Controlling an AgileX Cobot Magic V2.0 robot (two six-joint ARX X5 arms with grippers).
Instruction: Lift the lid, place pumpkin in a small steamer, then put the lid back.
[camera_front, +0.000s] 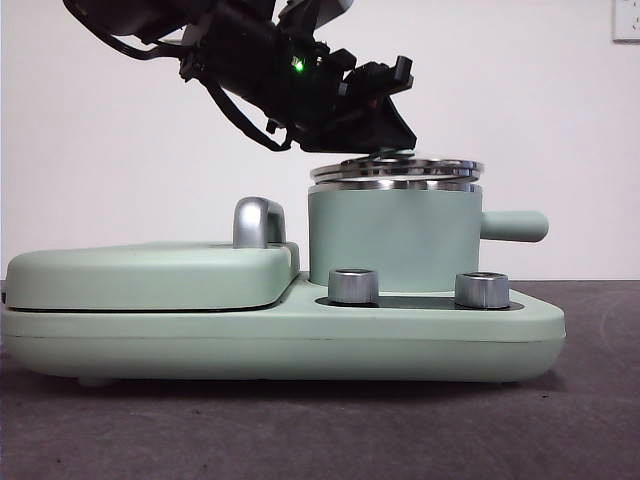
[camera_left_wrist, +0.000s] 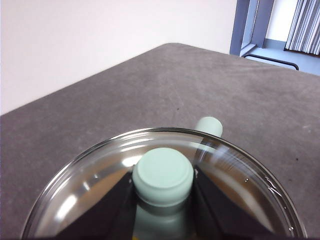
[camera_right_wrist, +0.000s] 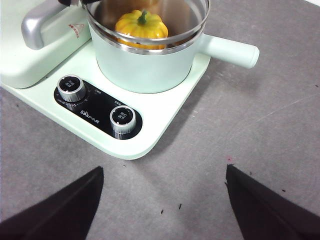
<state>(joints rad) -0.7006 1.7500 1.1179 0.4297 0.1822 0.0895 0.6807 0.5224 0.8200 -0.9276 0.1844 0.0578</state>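
One steamer sits on the base above two dials, holding one pumpkin. The left gripper pinches the knob of the lid just above the steamer's rim; the right gripper, at six o'clock, gapes empty.
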